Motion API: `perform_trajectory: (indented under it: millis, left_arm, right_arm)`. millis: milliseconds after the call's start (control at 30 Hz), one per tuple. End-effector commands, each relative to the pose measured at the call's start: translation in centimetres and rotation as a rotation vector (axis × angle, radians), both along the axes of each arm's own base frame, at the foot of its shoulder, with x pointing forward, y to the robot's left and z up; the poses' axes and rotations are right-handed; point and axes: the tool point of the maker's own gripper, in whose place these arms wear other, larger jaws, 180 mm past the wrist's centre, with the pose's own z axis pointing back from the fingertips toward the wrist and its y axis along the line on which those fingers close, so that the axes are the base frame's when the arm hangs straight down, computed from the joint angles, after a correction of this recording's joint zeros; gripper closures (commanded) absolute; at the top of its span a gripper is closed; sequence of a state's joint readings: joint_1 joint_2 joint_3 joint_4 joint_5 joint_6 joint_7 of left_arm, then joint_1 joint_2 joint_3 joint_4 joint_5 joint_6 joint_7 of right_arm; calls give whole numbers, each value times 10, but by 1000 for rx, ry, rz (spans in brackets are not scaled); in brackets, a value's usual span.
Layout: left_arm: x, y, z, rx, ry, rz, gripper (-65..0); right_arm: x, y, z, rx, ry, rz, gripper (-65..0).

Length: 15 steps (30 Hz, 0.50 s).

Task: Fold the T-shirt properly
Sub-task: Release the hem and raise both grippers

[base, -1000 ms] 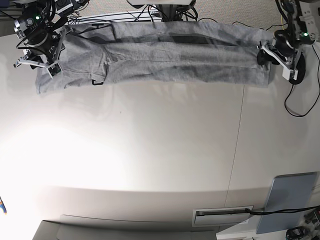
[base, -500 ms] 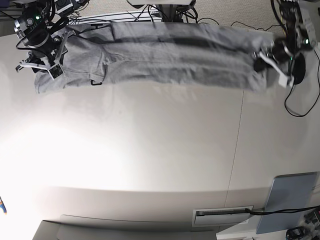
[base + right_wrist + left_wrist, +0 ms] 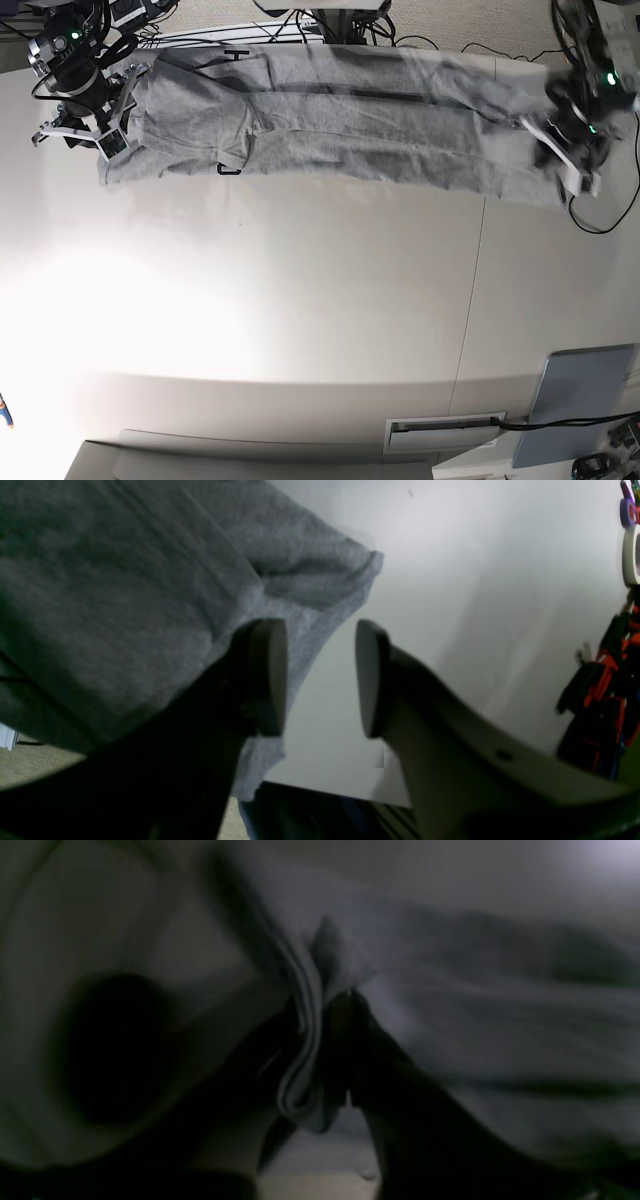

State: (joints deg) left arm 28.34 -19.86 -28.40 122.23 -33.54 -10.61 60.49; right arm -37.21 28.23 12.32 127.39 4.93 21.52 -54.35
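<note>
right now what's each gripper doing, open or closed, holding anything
Left gripper: shut on the T-shirt, pinching a bunched edge of it.
Right gripper: open, holding nothing; one finger sits over the shirt's corner, the gap partly over the shirt's edge and partly over bare table.

Motion-blurred left pincer (image 3: 562, 150) and T-shirt (image 3: 330, 125)

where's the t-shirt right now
In the base view the T-shirt lies stretched along the table's far edge, between the open right gripper and the left gripper clamping its end.

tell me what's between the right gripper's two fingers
Bare white table and a strip of the T-shirt's edge show in the gap of the right gripper in the right wrist view. The T-shirt lies beside and behind one finger, and partly between them.
</note>
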Motion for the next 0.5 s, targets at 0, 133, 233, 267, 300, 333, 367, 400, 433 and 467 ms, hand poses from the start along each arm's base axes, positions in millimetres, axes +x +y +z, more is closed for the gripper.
perform_trajectory:
  millis: [0, 133, 233, 267, 300, 333, 367, 400, 433, 467]
  left_arm:
    - [-2, -17, 9, -45, -35, -26, 0]
    - [-18, -91, 11, -223, -41, -157, 0]
    - [-22, -141, 10, -317, -41, -239, 0]
    - [-20, -154, 10, -326, -51, -249, 0]
    - [-17, -164, 11, -327, -62, -255, 0]
    - [-14, -172, 12, -324, -73, -262, 0]
    - [-10, -181, 13, -318, -84, -270, 0]
    - [-7, -189, 14, -313, -91, -283, 0]
    - [-4, -196, 15, -307, -97, -294, 0]
    - [-2, -203, 14, -299, -99, -311, 0]
  right_arm:
    - [6, -2, 9, -15, -35, 11, -228]
    - [7, -1, 9, -12, -40, 14, -228]
    - [7, -1, 10, -9, -44, 16, -228]
    - [7, -1, 10, -10, -44, 17, -228]
    - [7, -1, 10, -10, -44, 16, -228]
    - [7, -1, 10, -9, -44, 17, -228]
    - [7, -1, 10, -10, -44, 17, -228]
    - [7, -1, 10, -9, -44, 16, -228]
    - [7, -1, 10, -9, -44, 16, -228]
    - [7, -1, 10, -10, -44, 16, -228]
